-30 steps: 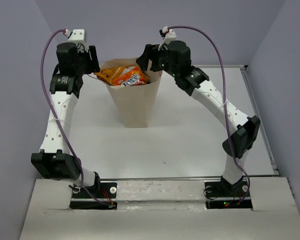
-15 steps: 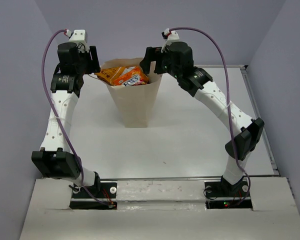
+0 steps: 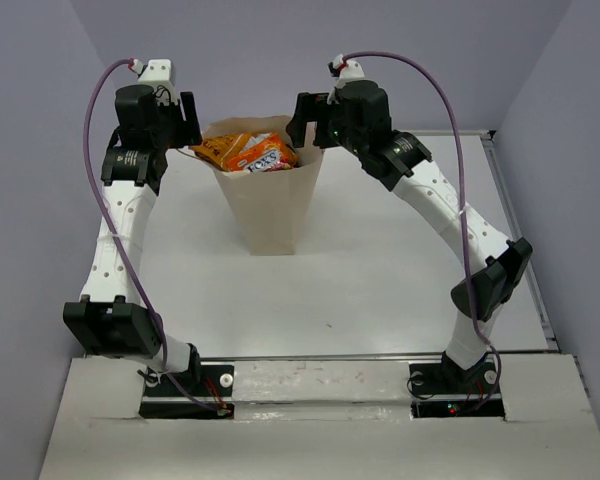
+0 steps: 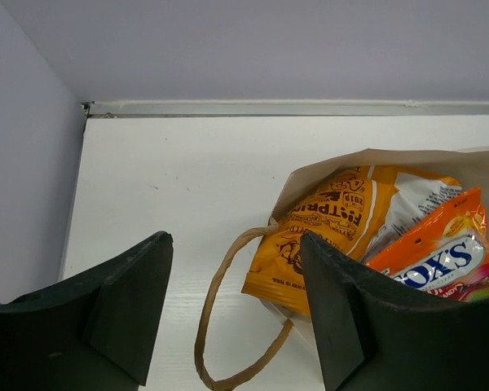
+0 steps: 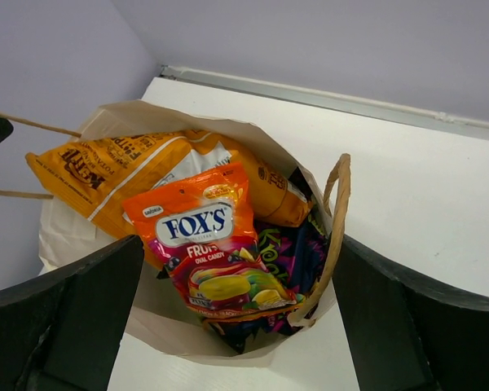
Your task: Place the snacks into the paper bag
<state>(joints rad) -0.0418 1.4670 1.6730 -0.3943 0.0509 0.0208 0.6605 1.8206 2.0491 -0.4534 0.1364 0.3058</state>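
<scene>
The white tabletop point(image 3: 380, 280) carries only the paper bag point(image 3: 270, 210), which stands upright toward the far edge, between the two arms. The left pincer point(image 4: 235, 240) hangs at the left rim of the bag with its fingers well apart and holds nothing, but one cord handle point(image 4: 208, 318) droops in the gap between them. The right pincer point(image 5: 236, 244) is above the mouth of the bag, spread wide and empty. The other handle point(image 5: 336, 220) lies just beside its finger.

The snacks are in the bag: an orange packet point(image 5: 147, 175) leans over the left rim, a red-orange packet point(image 5: 208, 244) lies on top, and a purple packet point(image 5: 289, 252) shows below. Other packets I cannot see.

The danger, I think, is the cords. If a finger catches a loop when its arm moves away, the light bag may tip and the orange packet may slide out.
</scene>
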